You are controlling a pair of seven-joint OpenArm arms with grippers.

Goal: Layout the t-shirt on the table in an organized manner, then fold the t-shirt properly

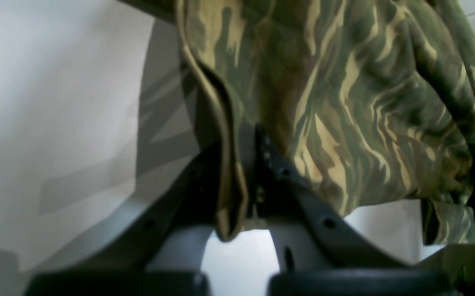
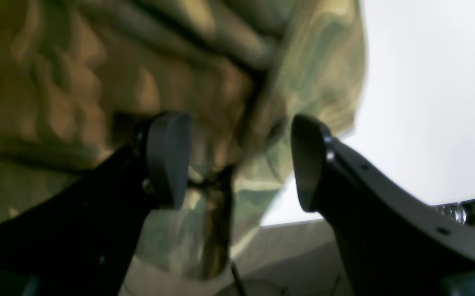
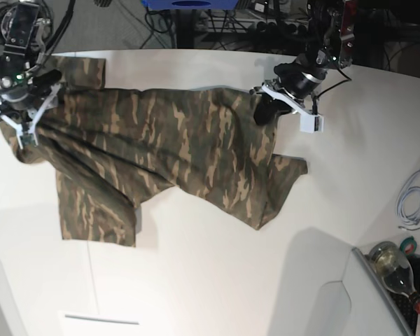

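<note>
T-shirt: soft cloth, camouflage print in olive, brown, tan and black. It is stretched in a loose band across the far half of the bench, heavily creased, with diagonal folds running from the far left downward. One sleeve or flap lies flat toward the near left; a pointed fold reaches toward the near right. A stitched hem edge shows in the left wrist view, folded double.

Bench: broad, smooth, plain white top with rounded far corners.

Left pincer: dark, moulded fingers with small screw holes, closed tight on the hem of the shirt, at the far right of the cloth in the base view.

Right pincer: two dark grey rounded pads standing apart, jaws parted, blurred cloth hanging between and behind them; no grip on it that can be seen. It sits at the far left end of the shirt.

Near right corner, off the bench: a glass bottle with a red cap lying in a tray; contents cannot be told. A coil of pale cable lies by the right edge.
</note>
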